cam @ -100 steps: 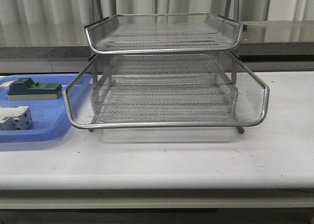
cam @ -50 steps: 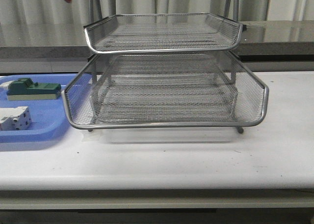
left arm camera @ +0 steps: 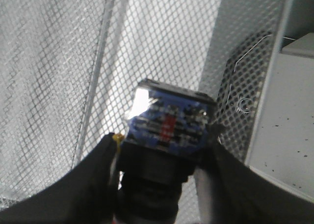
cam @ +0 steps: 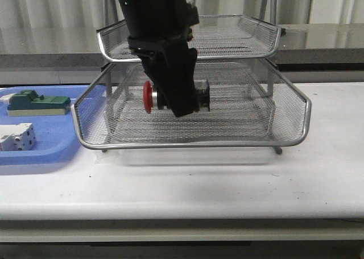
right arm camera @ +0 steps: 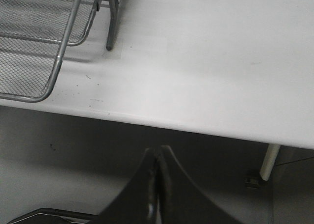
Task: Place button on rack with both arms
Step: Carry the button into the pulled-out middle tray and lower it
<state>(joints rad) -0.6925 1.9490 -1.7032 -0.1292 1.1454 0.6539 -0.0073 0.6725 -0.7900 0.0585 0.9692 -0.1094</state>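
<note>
Button [cam: 149, 96] red head front-only; blue terminal end [left arm camera: 169, 123] wrist-only.

The rack [cam: 193, 135] at centre frame is shiny silver wire mesh on a polished metal frame. The button [cam: 149, 96] has a glossy red plastic cap. The table [cam: 227, 179] looks smooth, matt white.

Button [cam: 173, 97] middle hidden behind left gripper [cam: 177, 100] at frame centre; only red cap and dark rear end visible. Rack [cam: 290, 114] uprights cropped at top edge. Wrist close-up blurred.
</note>
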